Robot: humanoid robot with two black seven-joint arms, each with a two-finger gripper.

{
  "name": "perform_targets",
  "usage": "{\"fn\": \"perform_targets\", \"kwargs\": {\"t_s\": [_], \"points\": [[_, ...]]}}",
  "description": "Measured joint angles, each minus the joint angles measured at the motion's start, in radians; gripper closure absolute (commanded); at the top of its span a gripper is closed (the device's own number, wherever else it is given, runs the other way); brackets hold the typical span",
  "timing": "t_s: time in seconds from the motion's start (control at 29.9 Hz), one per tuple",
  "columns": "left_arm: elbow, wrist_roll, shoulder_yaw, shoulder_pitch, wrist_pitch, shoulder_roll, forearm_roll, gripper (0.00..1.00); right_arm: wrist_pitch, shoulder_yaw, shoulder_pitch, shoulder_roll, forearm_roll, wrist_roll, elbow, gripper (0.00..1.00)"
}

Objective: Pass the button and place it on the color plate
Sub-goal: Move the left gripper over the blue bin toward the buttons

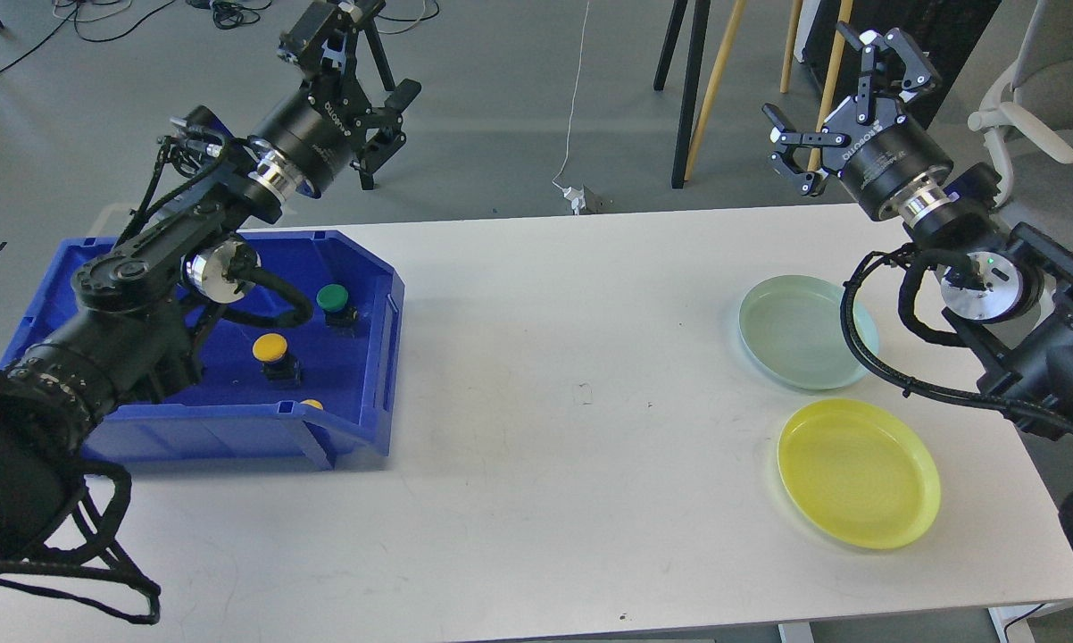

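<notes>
A green button point(332, 298) and a yellow button point(270, 348) sit inside the blue bin point(369, 375) at the table's left; the top of another yellow button point(311, 405) peeks over the bin's front wall. A pale green plate point(804, 330) and a yellow plate point(858, 471) lie on the right side of the table. My left gripper point(349, 67) is raised above and behind the bin, open and empty. My right gripper point(844, 98) is raised beyond the table's far right edge, open and empty, well above the green plate.
The white table point(554, 402) spans the view between bin and plates. Behind it are chair and easel legs point(697, 89), a tripod, floor cables and a white office chair point(1036, 107) at the far right.
</notes>
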State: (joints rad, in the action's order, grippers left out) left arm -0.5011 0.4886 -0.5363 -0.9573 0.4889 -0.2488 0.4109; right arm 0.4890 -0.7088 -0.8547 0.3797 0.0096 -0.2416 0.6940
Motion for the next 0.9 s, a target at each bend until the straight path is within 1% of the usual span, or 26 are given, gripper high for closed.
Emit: {"fn": "perform_targets", "kwargs": {"t_s": [0.17, 0.27, 0.33, 0.4, 0.47, 0.57, 0.63, 0.7, 0.77, 0.8, 0.9], "points": [[0.002, 0.0, -0.008, 0.008, 0.0, -0.028, -0.003, 0.0, 0.0, -0.008, 0.012, -0.001, 0.044, 0.001, -0.004, 0.01], [0.026, 0.0, -0.022, 0.001, 0.0, -0.054, -0.027, 0.0, 0.0, -0.018, 0.014, -0.001, 0.057, -0.001, -0.005, 0.01], [0.048, 0.0, -0.051, 0.001, -0.001, -0.06, -0.076, 0.0, 0.0, -0.028, 0.014, 0.0, 0.059, -0.004, -0.005, 0.01], [0.041, 0.0, -0.09, 0.003, -0.001, -0.056, -0.126, 0.0, 0.0, -0.033, 0.015, 0.0, 0.059, -0.007, -0.005, 0.01], [0.008, 0.0, -0.146, 0.014, -0.001, -0.048, -0.162, 0.01, 0.0, -0.028, 0.024, 0.0, 0.059, -0.008, -0.003, 0.01], [-0.084, 0.0, -0.235, 0.044, -0.001, -0.045, -0.178, 0.01, 0.0, -0.024, 0.034, 0.0, 0.059, -0.01, -0.002, 0.01], [-0.162, 0.0, -0.255, 0.051, 0.0, -0.062, -0.162, 0.01, 0.0, -0.029, 0.036, -0.002, 0.058, -0.011, -0.002, 0.01], [-0.239, 0.0, -0.256, 0.047, 0.0, -0.113, -0.095, 0.02, 0.0, -0.034, 0.038, 0.001, 0.058, -0.011, -0.002, 0.01], [-0.321, 0.001, -0.215, 0.025, 0.0, -0.189, 0.005, 0.02, 0.0, -0.037, 0.04, 0.013, 0.058, -0.011, -0.002, 0.01], [-0.364, 0.0, -0.161, 0.0, 0.0, -0.232, 0.06, 0.02, 0.0, -0.037, 0.041, 0.024, 0.058, -0.011, 0.0, 0.01], [-0.46, 0.0, 0.083, -0.125, 0.001, -0.333, 0.173, 0.02, 0.0, -0.038, 0.044, 0.057, 0.06, -0.008, 0.006, 0.01]]}}
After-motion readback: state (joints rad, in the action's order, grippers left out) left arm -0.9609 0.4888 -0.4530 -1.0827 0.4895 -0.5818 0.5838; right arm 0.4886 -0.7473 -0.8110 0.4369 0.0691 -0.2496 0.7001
